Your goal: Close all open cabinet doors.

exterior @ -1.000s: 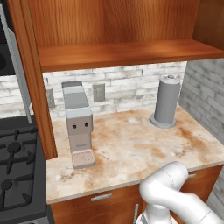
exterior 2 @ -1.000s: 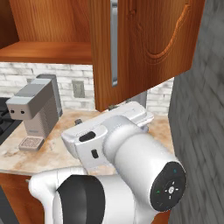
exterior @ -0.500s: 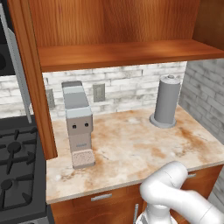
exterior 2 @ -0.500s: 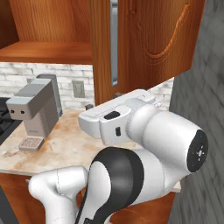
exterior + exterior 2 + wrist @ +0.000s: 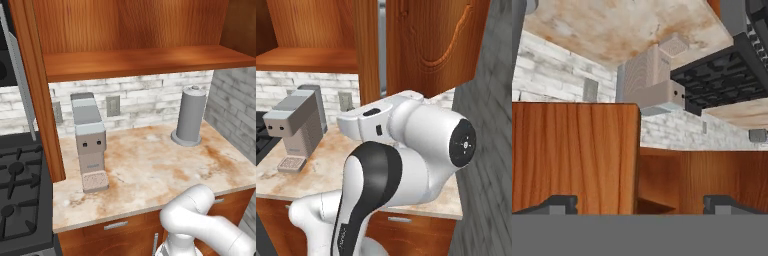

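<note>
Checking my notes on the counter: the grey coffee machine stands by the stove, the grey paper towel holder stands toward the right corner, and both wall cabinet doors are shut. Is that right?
Not quite. The cabinet doors are open: the left base view shows the bare shelf, and the right base view shows a cabinet door swung out. The coffee machine and paper towel holder stand as you say.

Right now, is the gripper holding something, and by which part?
Nothing is held. The gripper is open, its fingertips standing wide apart before an open cabinet door, pushing against it.
</note>
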Tool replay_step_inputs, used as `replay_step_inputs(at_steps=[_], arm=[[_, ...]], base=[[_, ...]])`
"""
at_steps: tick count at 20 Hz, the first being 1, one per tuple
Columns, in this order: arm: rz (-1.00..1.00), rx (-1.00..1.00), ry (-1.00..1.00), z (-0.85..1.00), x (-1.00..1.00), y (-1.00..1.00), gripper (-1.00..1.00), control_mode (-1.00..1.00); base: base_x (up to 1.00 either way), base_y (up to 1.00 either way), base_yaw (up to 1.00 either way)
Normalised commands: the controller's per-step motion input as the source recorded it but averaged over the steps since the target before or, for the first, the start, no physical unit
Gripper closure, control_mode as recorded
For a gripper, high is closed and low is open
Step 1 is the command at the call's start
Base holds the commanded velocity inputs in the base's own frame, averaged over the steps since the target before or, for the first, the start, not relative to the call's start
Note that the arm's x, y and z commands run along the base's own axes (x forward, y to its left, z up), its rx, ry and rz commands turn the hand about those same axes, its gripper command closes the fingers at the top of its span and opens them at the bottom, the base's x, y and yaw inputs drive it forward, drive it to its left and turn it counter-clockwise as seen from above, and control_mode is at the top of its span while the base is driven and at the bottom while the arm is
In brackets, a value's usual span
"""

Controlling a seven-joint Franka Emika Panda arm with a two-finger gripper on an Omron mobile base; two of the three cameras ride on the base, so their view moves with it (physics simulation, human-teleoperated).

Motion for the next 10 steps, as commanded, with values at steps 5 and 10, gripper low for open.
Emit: replay_step_inputs(at_steps=[5,10], arm=[[0.0,-0.17,-0.1,0.0,0.6,0.04,-1.0,-1.0],[0.0,-0.16,-0.11,-0.02,0.7,0.0,-1.0,-1.0]], base=[[0.0,0.0,0.0],[0.0,0.0,0.0]])
